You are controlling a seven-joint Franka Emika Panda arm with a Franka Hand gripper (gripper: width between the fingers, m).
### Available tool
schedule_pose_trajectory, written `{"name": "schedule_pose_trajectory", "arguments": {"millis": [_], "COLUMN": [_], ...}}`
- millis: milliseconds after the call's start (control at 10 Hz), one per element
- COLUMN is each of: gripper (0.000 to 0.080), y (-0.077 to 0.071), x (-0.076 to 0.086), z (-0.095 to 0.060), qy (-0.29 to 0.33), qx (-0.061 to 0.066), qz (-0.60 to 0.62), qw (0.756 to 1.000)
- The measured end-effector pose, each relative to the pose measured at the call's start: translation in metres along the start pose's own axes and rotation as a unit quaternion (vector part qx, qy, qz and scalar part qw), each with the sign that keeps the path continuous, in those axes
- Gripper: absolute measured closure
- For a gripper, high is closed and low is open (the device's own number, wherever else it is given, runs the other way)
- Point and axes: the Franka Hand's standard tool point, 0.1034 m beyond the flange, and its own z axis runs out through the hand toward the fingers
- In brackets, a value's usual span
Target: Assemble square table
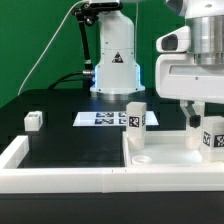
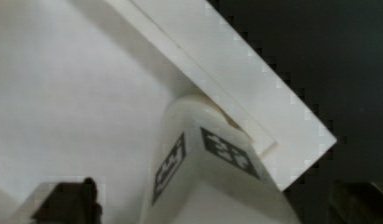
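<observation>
The square table top (image 1: 172, 150) lies at the front of the exterior view's right, a white tray with a raised rim. One white tagged leg (image 1: 136, 115) stands upright on its far left corner. A second tagged leg (image 1: 212, 136) stands at its right side, under my gripper (image 1: 200, 118). In the wrist view this leg (image 2: 214, 160) rises between my two dark fingertips (image 2: 67, 200), with a gap on each side. My gripper (image 2: 214, 205) is open and holds nothing. The top's white floor (image 2: 81, 100) and its rim (image 2: 223, 70) lie beyond the leg.
A third small tagged leg (image 1: 34, 120) lies on the black table at the exterior view's left. The marker board (image 1: 98, 119) lies flat before the robot's base (image 1: 115, 70). A long white border wall (image 1: 60, 166) runs along the front.
</observation>
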Motion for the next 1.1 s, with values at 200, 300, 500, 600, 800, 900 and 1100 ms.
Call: {"name": "schedule_pose_trajectory", "arguments": {"millis": [200, 300, 500, 600, 800, 900, 1100], "gripper": [0.0151, 0.0151, 0.0151, 0.0151, 0.0173, 0.0173, 0.0416], "y": [0.0021, 0.0014, 0.0022, 0.0025, 0.0040, 0.0041, 0.0042], "x": [0.0029, 0.0018, 0.0007, 0.0007, 0.0016, 0.0016, 0.0017], "z": [-0.0005, -0.0012, -0.0016, -0.0020, -0.0018, -0.0017, -0.0017], "qy": [0.001, -0.002, -0.004, -0.004, -0.004, -0.004, -0.004], "qx": [-0.001, -0.005, -0.017, -0.020, -0.021, -0.021, -0.021], "qz": [-0.113, -0.151, -0.256, -0.279, -0.324, -0.324, -0.324], "qw": [0.994, 0.989, 0.967, 0.960, 0.946, 0.946, 0.946]}}
